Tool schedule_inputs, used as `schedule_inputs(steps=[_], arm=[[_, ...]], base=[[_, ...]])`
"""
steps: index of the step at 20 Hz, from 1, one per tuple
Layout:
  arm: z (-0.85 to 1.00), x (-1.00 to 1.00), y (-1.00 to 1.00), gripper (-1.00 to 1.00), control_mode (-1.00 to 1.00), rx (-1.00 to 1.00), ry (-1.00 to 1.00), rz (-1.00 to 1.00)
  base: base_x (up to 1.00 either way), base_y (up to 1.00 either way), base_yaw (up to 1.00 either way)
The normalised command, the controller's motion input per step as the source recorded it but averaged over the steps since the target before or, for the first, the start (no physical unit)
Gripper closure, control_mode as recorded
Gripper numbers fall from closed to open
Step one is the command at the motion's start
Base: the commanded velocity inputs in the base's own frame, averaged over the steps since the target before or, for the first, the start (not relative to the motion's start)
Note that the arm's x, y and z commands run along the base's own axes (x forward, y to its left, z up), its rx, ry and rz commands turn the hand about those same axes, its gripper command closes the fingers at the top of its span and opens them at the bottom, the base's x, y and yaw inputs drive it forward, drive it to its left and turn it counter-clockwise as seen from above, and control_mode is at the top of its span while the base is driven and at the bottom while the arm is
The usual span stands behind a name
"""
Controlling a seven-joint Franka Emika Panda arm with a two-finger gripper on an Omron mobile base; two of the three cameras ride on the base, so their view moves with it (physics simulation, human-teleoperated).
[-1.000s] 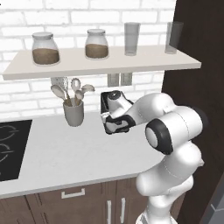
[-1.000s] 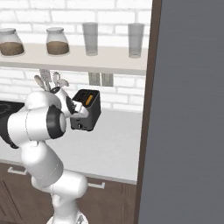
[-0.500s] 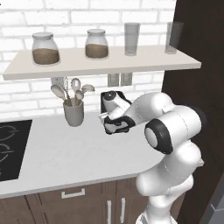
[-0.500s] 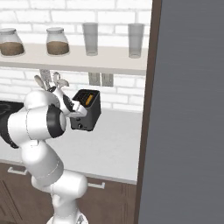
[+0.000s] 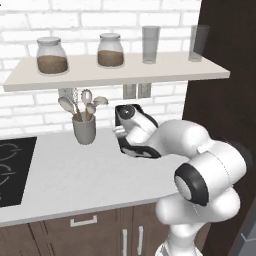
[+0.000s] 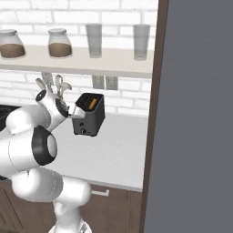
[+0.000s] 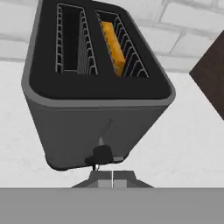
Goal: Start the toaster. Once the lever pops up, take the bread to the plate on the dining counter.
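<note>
Toaster (image 7: pixel 96 87) on the white tabletop (image 6: pixel 118 150) near the wall, bread (image 7: pixel 114 41) sunk in its right slot, my closed gripper (image 7: pixel 113 179) in front, higher than the lever (image 7: pixel 102 154); I judge a glancing push could tip the toaster instead of latching it.

Colours I see at the worktop

I see a dark grey toaster (image 7: pixel 96 87) with black wire-grid slots, golden-orange bread (image 7: pixel 113 41) inside, a pale grey-white worktop (image 6: pixel 113 150), white brick wall (image 5: pixel 100 20) and a grey utensil cup (image 5: pixel 84 130).
</note>
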Motion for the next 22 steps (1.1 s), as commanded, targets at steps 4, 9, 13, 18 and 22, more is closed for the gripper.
schedule_inputs(steps=[4,9,13,18,22], arm=[[0.7,-0.31,0.0,1.0,-1.0,0.0,-0.14,0.0],[0.51,-0.33,0.05,1.0,-1.0,0.0,-0.08,0.0],[0.08,-0.34,0.16,1.0,-1.0,-0.05,-0.03,0.0],[0.13,-0.18,0.16,1.0,-1.0,-0.03,0.0,0.0],[0.27,-0.23,0.31,1.0,-1.0,-0.06,0.0,0.0]], base=[[0.0,0.0,0.0],[0.0,0.0,0.0],[0.0,0.0,0.0],[0.0,0.0,0.0],[0.0,0.0,0.0]])
